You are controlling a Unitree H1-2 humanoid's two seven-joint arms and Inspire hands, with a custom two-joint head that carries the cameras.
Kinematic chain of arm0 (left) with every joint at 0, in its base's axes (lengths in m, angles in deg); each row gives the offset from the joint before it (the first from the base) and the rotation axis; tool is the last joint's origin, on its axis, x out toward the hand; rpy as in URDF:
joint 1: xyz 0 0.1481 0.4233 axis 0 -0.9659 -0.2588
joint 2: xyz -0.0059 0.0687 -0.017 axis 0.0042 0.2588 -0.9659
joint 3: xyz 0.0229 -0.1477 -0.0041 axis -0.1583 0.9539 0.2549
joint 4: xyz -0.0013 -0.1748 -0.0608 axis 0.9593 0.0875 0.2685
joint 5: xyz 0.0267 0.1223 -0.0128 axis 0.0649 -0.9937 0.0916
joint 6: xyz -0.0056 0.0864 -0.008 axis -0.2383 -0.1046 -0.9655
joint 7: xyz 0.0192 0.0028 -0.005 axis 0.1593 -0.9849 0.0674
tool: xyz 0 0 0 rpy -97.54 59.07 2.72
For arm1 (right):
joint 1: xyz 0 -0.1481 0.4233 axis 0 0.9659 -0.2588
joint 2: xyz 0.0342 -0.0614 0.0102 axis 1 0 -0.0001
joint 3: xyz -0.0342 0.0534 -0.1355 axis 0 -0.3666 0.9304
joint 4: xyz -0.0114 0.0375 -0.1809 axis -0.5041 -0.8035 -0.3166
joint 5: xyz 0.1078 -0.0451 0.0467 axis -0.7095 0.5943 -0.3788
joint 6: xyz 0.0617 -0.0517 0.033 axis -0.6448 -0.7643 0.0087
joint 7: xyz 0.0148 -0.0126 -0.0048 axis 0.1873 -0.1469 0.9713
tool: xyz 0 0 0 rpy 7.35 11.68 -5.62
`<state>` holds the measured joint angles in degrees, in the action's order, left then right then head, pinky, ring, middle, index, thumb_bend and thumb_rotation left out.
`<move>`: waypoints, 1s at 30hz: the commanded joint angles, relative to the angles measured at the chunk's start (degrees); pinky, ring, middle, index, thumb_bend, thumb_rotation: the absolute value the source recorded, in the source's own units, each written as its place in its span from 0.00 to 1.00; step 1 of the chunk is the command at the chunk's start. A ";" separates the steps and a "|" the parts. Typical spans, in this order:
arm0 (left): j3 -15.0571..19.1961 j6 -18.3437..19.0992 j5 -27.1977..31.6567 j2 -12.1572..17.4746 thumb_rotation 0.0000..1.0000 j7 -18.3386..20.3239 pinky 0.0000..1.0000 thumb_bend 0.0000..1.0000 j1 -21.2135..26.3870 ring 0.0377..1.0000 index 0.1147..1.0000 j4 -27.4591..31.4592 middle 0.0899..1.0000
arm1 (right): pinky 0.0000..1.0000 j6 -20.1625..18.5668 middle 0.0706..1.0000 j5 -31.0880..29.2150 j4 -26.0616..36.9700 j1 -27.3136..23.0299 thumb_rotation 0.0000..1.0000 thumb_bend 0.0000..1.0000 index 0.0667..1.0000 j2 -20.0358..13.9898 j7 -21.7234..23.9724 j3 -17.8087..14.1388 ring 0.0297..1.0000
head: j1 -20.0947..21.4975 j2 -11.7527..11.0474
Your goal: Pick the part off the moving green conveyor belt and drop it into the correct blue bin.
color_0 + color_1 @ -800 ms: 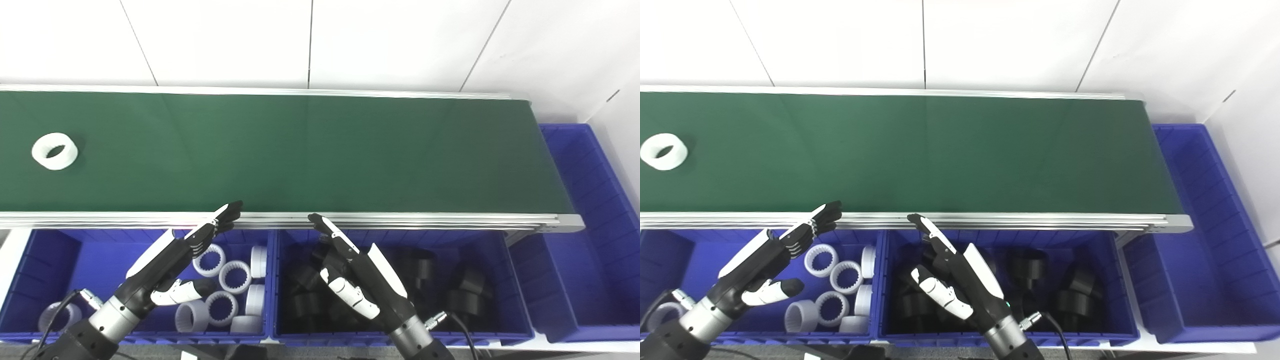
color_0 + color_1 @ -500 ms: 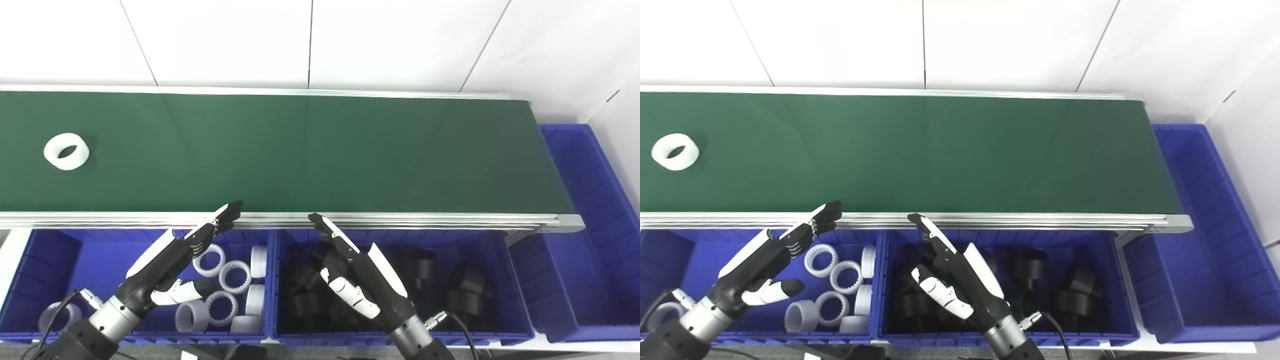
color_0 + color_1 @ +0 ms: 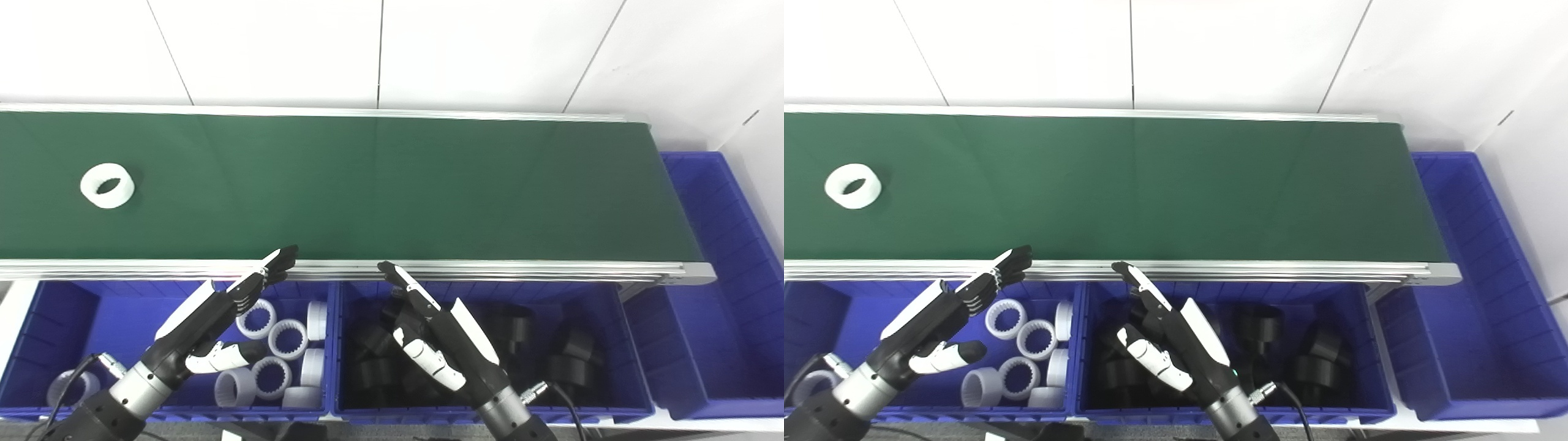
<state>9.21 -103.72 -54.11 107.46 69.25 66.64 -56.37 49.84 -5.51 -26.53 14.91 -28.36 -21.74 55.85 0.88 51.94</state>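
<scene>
One white ring [image 3: 107, 185] lies flat on the green belt [image 3: 380, 184], toward its far-left part and well apart from both hands. It is a short, thick-walled cylinder of matt white plastic, its round bore facing up and showing dark inside (whether the bore is toothed cannot be told at this size).

The belt is a long, smooth, dull green sheet edged by ribbed aluminium rails, and it ends at the right above a blue bin [image 3: 723, 269].

Near the viewer, below the near rail, stand two more bins of ribbed blue plastic. The left bin [image 3: 55, 318] holds white rings [image 3: 269, 355]; several lie bore-up and show fine teeth round the inside, others stand on edge. The middle bin [image 3: 618, 343] holds black parts [image 3: 563, 361] of similar squat cylindrical shape, glossy and hard to separate from one another in the shadow.

The left hand [image 3: 211, 315] hovers over the left bin, empty, with fingers stretched out almost straight toward the rail and thumb held apart below them. The right hand [image 3: 438, 334] hovers over the middle bin, likewise empty, fingers extended and spread toward the rail. Both hands are black-jointed with white shell panels on metal wrists.
</scene>
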 commanded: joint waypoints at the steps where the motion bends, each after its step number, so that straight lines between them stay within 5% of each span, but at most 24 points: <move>1: 0.27 -1.55 0.45 0.70 0.78 -0.23 0.97 0.52 0.31 0.99 0.98 0.99 1.00 | 0.91 1.23 0.97 -0.70 1.76 -0.16 0.95 0.39 0.96 0.34 0.13 0.05 0.95 | -0.01 -0.06; 7: -0.40 -3.42 -1.06 -0.33 0.79 -0.59 0.96 0.52 0.29 0.98 0.98 -0.60 1.00 | 0.91 2.63 0.97 -1.20 0.54 0.08 0.96 0.39 0.96 -0.38 0.12 -0.20 0.95 | -5.55 -3.97; 10: -1.53 -6.46 -3.47 -2.05 0.77 -1.17 0.93 0.51 -0.31 0.96 0.97 -3.21 0.99 | 0.91 5.33 0.97 -1.03 -1.41 1.27 0.99 0.42 0.96 -1.67 -0.52 -0.49 0.95 | -11.25 -12.09; 11: -1.88 -7.10 -3.78 -2.57 0.76 -1.24 0.92 0.51 -0.50 0.96 0.97 -3.94 0.98 | 0.90 6.40 0.97 -0.84 -2.06 1.65 0.99 0.42 0.96 -1.95 -0.91 -0.56 0.95 | -11.25 -12.09; 14: -2.72 -7.56 -5.43 -3.40 0.73 -1.63 0.90 0.51 -0.66 0.95 0.96 -5.50 0.98 | 0.88 9.74 0.96 -0.42 -5.06 2.19 0.98 0.42 0.95 -2.02 -2.17 -0.74 0.94 | -12.12 -17.00; 30: -3.19 -7.60 -7.38 -2.73 0.62 -3.25 0.87 0.54 1.99 0.93 0.93 -6.61 0.96 | 0.82 13.03 0.93 0.40 -10.82 0.17 0.85 0.40 0.91 -1.21 -4.17 0.02 0.90 | -10.63 -20.39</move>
<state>5.85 -108.84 -61.72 103.99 66.94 67.38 -64.08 59.30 -4.51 -38.02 15.91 -30.05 -25.37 55.67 -9.84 31.64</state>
